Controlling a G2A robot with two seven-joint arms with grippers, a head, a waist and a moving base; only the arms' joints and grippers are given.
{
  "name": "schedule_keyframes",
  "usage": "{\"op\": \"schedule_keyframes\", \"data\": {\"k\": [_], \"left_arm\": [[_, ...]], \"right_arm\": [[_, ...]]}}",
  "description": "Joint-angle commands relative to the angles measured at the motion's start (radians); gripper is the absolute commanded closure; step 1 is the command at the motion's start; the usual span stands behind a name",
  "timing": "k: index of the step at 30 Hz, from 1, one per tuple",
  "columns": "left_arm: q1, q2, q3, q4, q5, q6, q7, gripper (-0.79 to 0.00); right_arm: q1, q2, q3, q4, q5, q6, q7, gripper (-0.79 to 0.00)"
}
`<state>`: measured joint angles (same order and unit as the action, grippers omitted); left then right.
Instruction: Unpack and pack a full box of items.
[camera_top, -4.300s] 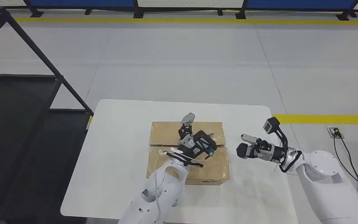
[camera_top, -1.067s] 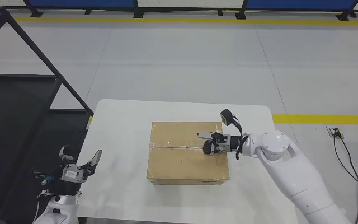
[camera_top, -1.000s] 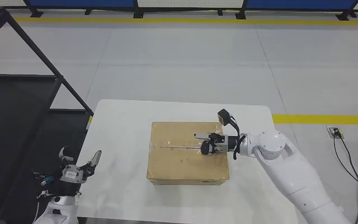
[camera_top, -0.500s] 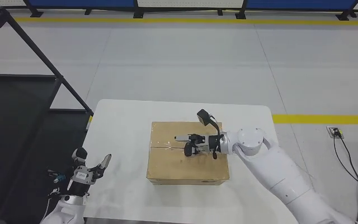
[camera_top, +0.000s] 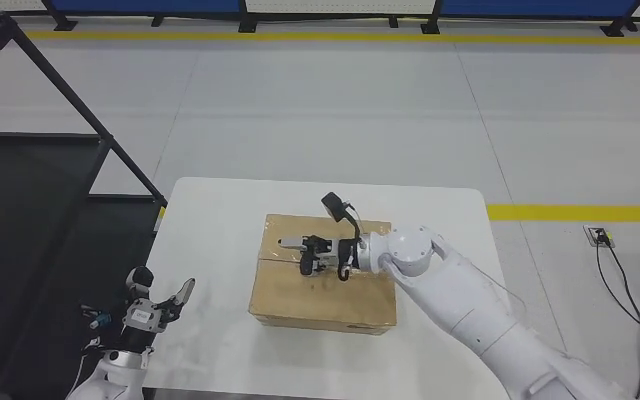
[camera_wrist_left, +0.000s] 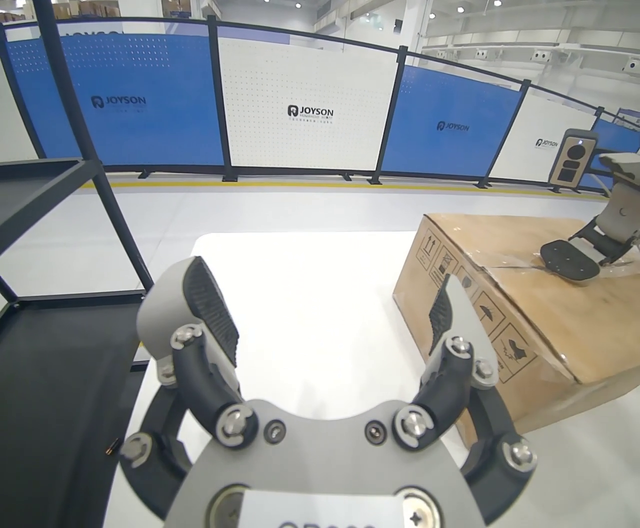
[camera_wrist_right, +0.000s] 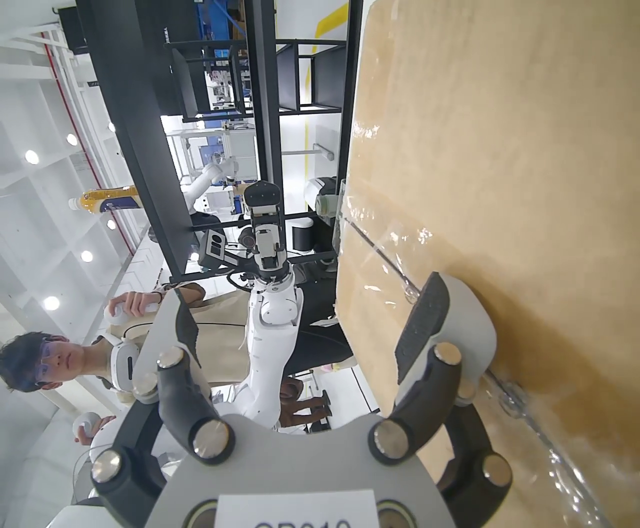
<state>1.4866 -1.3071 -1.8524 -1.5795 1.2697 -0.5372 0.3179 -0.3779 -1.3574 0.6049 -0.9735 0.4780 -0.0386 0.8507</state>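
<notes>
Cardboard box (camera_top: 325, 295), taped shut, sits mid-way across the counter (camera_top: 210, 230). Right hand (camera_top: 297, 252), spread wide, touches the tape seam (camera_wrist_right: 375, 250). Left hand (camera_top: 163, 285), also wide and holding nothing, hovers at the counter's left edge.

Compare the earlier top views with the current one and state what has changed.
The right end effector, open, slid leftward along the taped seam of the brown cardboard box, nudging it slightly left. The left end effector, earlier over the box, withdrew to the white table's near left corner. The box stays shut and taped.
</notes>
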Motion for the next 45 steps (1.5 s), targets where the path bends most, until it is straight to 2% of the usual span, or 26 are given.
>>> {"op": "schedule_keyframes", "data": {"k": [1, 6, 12, 19, 25, 31, 39, 45], "left_arm": [[-0.003, 0.003, 0.000, 0.008, -0.003, -0.008, -0.002, -0.785], [-0.015, 0.010, 0.002, 0.025, 0.001, -0.027, -0.010, -0.785], [-0.044, 0.017, 0.027, 0.047, 0.023, -0.041, -0.031, -0.785], [-0.087, 0.019, 0.115, 0.046, 0.120, -0.001, -0.061, -0.785], [-0.131, 0.016, 0.198, 0.077, 0.163, 0.049, -0.076, -0.785], [-0.145, 0.017, 0.225, 0.081, 0.162, 0.063, -0.076, -0.785], [-0.148, 0.020, 0.253, 0.071, 0.162, 0.087, -0.085, -0.785], [-0.144, 0.021, 0.277, 0.054, 0.163, 0.108, -0.090, -0.785]], "right_arm": [[0.013, -0.016, -0.012, 0.012, -0.002, -0.005, -0.016, -0.785], [0.035, -0.037, -0.010, 0.034, -0.009, -0.023, -0.019, -0.785], [0.023, -0.025, 0.038, 0.000, -0.031, -0.016, 0.010, -0.785], [-0.054, 0.040, 0.146, -0.122, -0.130, 0.034, 0.074, -0.785], [-0.194, 0.116, 0.293, -0.277, -0.256, 0.121, 0.068, -0.785], [-0.334, 0.173, 0.436, -0.407, -0.336, 0.198, 0.069, -0.785], [-0.499, 0.223, 0.624, -0.520, -0.327, 0.193, 0.084, -0.785], [-0.546, 0.240, 0.692, -0.515, -0.312, 0.190, 0.108, -0.785]]}}
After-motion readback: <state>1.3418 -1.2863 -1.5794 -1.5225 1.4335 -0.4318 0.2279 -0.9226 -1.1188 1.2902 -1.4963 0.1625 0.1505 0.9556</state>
